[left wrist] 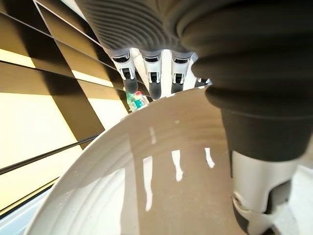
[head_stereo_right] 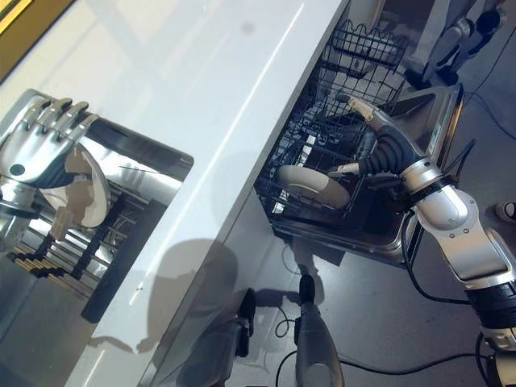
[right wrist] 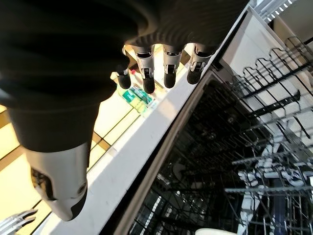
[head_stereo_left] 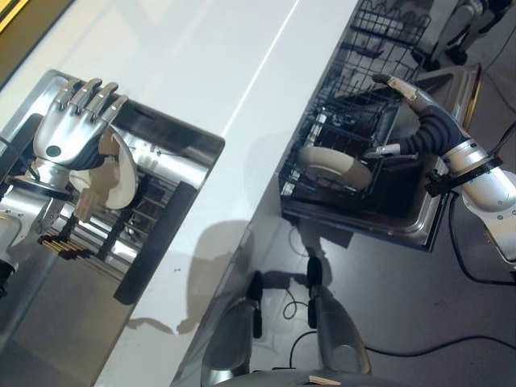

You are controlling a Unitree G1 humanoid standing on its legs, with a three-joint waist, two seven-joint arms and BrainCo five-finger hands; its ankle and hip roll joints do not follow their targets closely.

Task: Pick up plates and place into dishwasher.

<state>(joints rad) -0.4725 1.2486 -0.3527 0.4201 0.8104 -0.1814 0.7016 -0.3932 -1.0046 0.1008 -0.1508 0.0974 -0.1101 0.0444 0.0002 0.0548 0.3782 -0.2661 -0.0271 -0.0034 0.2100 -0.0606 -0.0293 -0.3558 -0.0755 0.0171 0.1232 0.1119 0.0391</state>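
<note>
Left robot hand (head_stereo_left: 68, 129) over the sink (head_stereo_left: 173, 133), fingers and thumb open around a white plate's rim. Glossy, stiff, breakable, likely slippery; best gripped firmly at the edge. Right robot hand (head_stereo_left: 403, 89) relaxed, holding nothing, above the dishwasher rack (head_stereo_left: 355, 121), where another plate (head_stereo_left: 334, 165) rests.

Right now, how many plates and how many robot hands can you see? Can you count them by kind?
Round white ceramic plates: 2 (one between the left hand's open fingers and thumb over the sink, one standing in the black wire dishwasher rack)
Silver robot hands: 2 (left hand, right hand)
Black wire dishwasher racks: 1
Total: 5
</note>
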